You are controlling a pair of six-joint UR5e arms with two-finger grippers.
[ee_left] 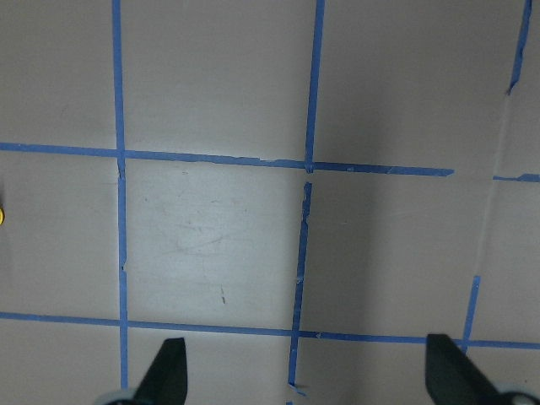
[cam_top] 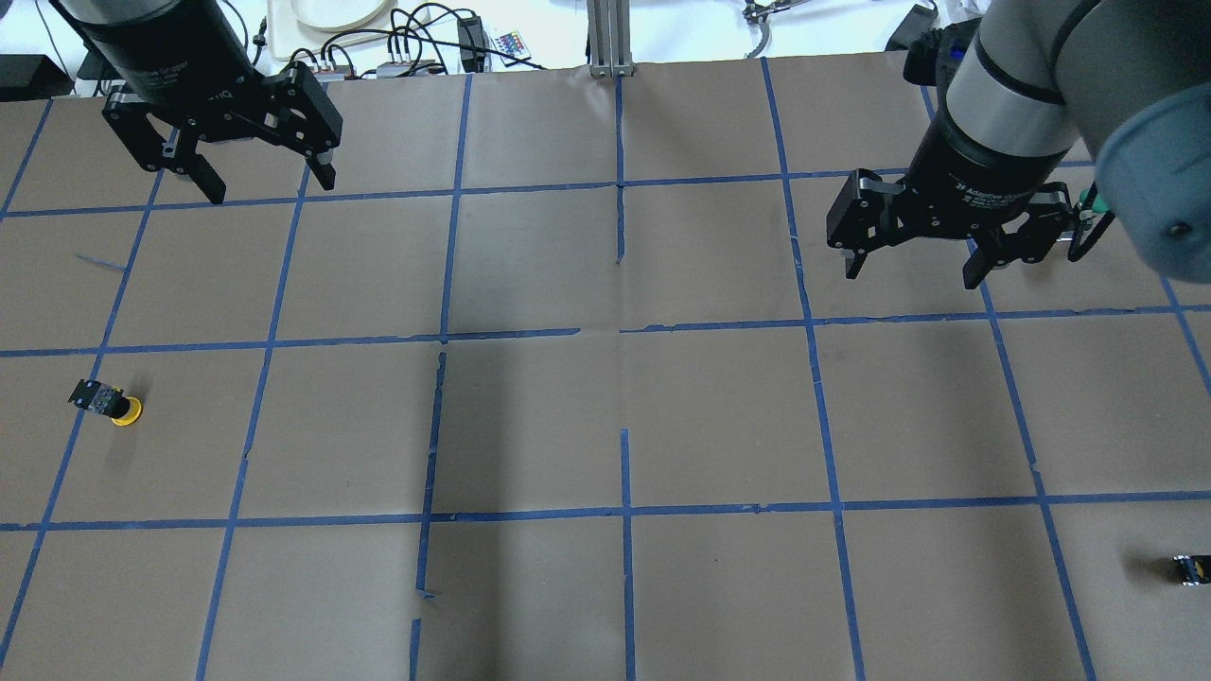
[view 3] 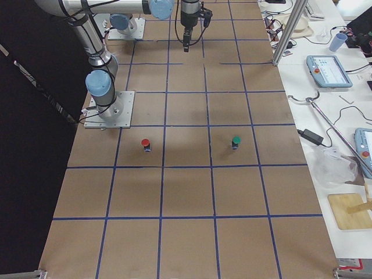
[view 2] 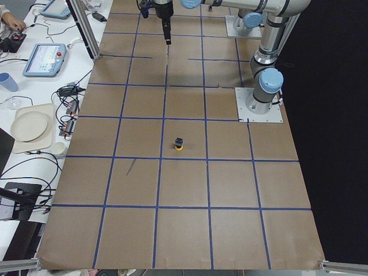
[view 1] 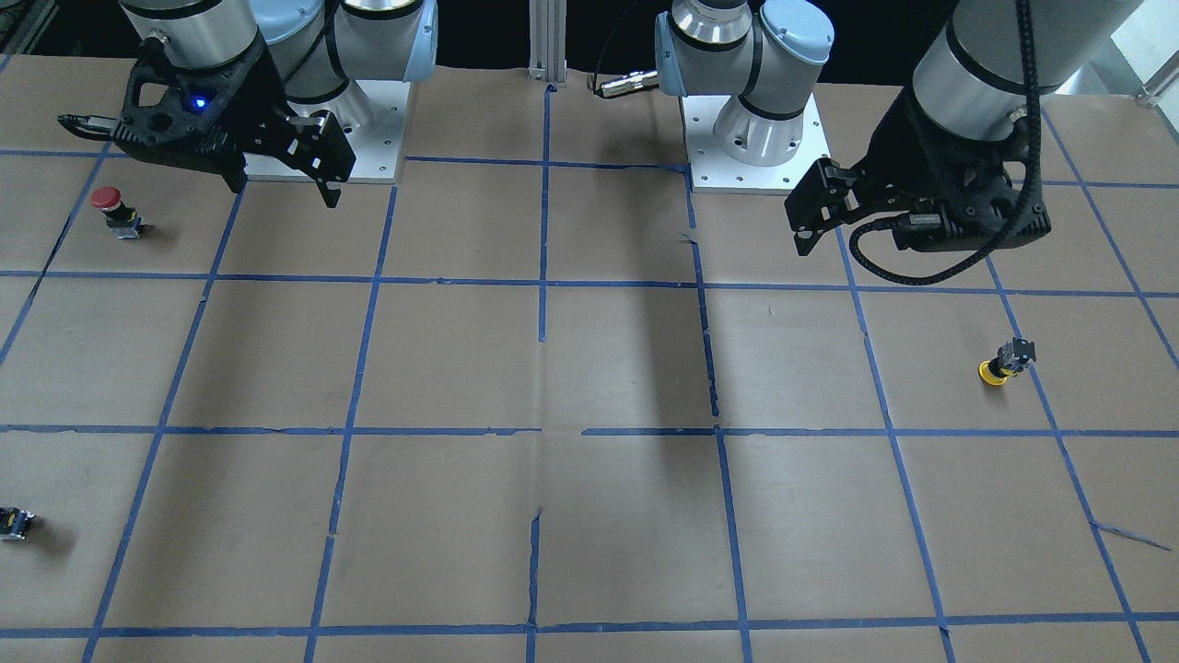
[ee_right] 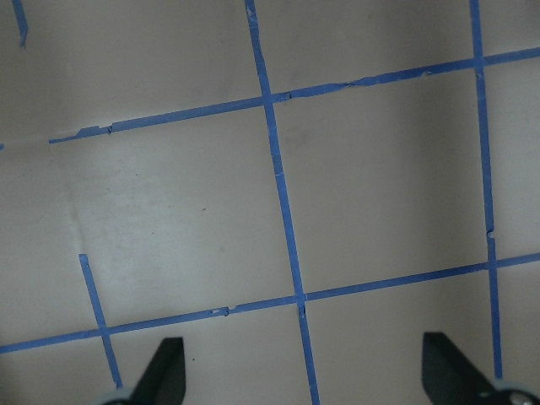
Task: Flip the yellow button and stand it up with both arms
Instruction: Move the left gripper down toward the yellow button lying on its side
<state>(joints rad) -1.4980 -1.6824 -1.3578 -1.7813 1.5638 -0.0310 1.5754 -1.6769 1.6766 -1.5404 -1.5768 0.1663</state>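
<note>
The blue-taped table [view 1: 589, 368] carries a yellow button [view 1: 1004, 362], red button [view 1: 115, 210] and green button [view 3: 235, 142].

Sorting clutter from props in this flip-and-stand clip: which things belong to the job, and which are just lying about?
Job:
- yellow button, cap down on the table
- left gripper, open, empty
- right gripper, open, empty

Lying about:
- red button
- green button

Lighting: even, from above, moderately bright. Shadows: broad soft dark band across the middle of the brown paper-covered table [view 1: 636, 368]. Glare: pale sheen in wrist views. Focus: wrist views slightly soft.
</note>
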